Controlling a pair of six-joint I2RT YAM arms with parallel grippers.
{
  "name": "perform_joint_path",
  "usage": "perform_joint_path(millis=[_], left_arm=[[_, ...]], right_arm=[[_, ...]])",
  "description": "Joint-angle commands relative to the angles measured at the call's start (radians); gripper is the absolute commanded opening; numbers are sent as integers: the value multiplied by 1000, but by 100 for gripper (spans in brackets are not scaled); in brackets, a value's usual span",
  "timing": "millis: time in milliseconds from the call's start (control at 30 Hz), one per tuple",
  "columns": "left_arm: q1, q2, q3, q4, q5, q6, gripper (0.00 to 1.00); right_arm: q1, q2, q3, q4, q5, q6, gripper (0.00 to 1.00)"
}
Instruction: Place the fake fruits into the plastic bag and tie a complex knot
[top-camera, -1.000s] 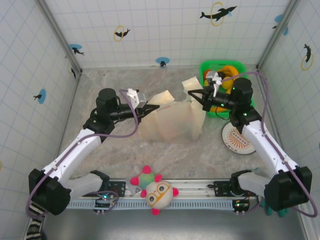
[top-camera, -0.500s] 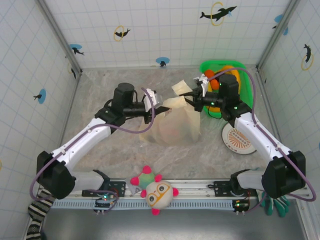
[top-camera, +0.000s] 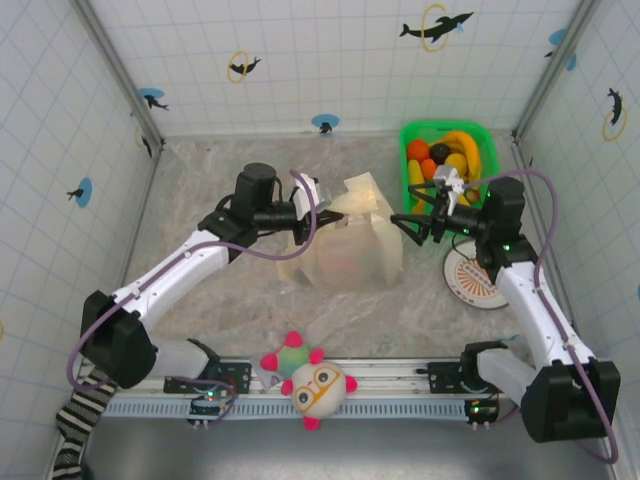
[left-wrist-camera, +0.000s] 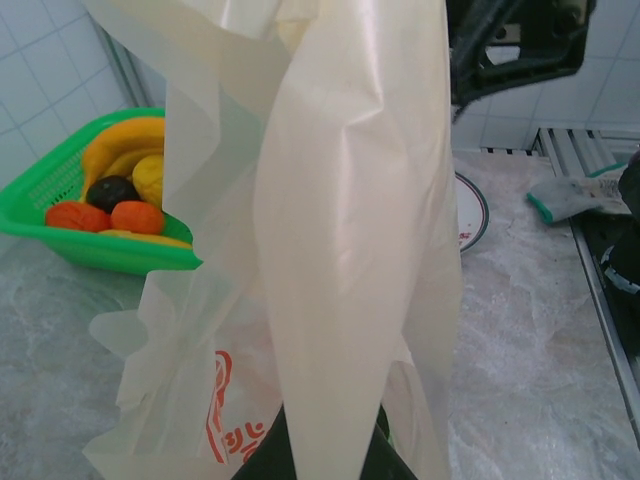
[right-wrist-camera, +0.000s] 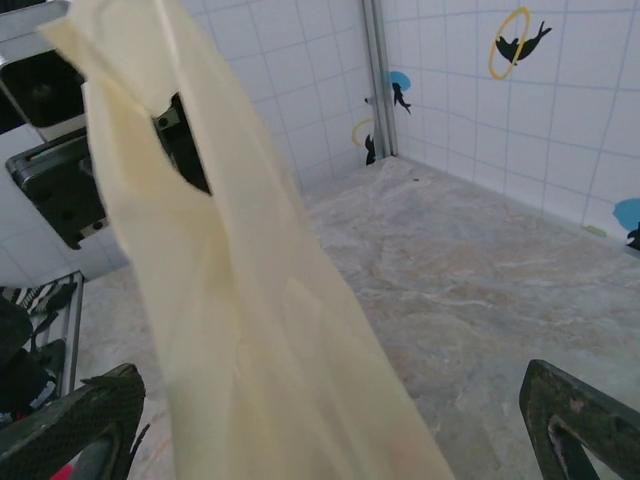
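The cream plastic bag (top-camera: 345, 250) stands in the middle of the table, one handle strip (left-wrist-camera: 340, 250) pulled up from it. My left gripper (top-camera: 314, 214) is shut on that strip, which rises from the dark jaws (left-wrist-camera: 320, 468). My right gripper (top-camera: 415, 222) hangs open just right of the bag. Its fingers (right-wrist-camera: 80, 425) are spread wide, with loose bag film (right-wrist-camera: 250, 330) hanging between them untouched. Fake fruits (top-camera: 445, 160), yellow, orange and dark, lie in the green basket (left-wrist-camera: 90, 245). The knot is out of view.
The green basket (top-camera: 483, 135) sits at the back right corner. A round plate (top-camera: 470, 278) lies in front of it, under the right arm. A pink-spiked plush toy (top-camera: 315, 385) rests on the rail at the near edge. Tiled walls enclose the table.
My right gripper has opened, let go of the handle strip and drawn back to the right. My left gripper has moved right over the bag, still holding its strip.
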Motion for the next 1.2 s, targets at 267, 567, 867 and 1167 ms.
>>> perform_joint_path(millis=[267, 567, 867, 1167], left_arm=[[-5, 1, 22, 15, 47, 7, 0], [-5, -10, 19, -2, 58, 24, 0], [-5, -14, 19, -9, 64, 35, 0], [-5, -26, 16, -24, 35, 42, 0]], right_arm=[[55, 98, -33, 223, -64, -88, 99], [68, 289, 121, 244, -154, -194, 99], [106, 425, 368, -297, -266, -630, 99], [152, 489, 440, -425, -267, -697, 88]])
